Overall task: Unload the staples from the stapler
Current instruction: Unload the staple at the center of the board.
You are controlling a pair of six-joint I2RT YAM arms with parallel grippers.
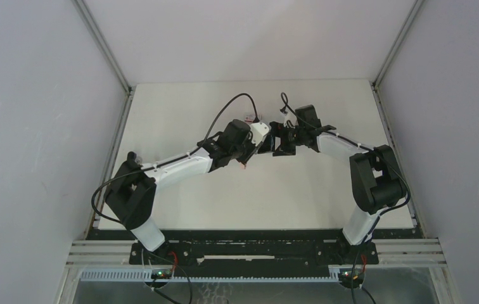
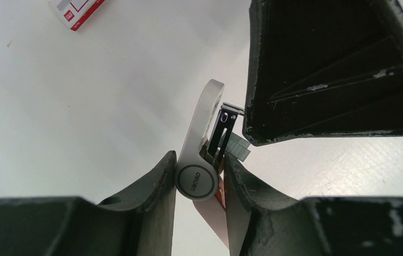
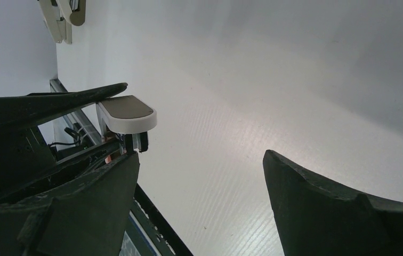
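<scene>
The left hand [image 2: 199, 166] is pinching the hinge end of the white stapler [image 2: 202, 114], whose top is standing swung open from the magazine. A grey strip of staples [image 2: 239, 147] is sticking out of the magazine, just under the edge of one finger [image 2: 322, 69] of the right hand [image 3: 199, 160]. That hand's fingers are standing spread wide, gripping nothing. Whether the finger is touching the staples I cannot tell. A red-and-white box [image 2: 79, 10] is lying on the surface [image 2: 82, 117] well apart.
</scene>
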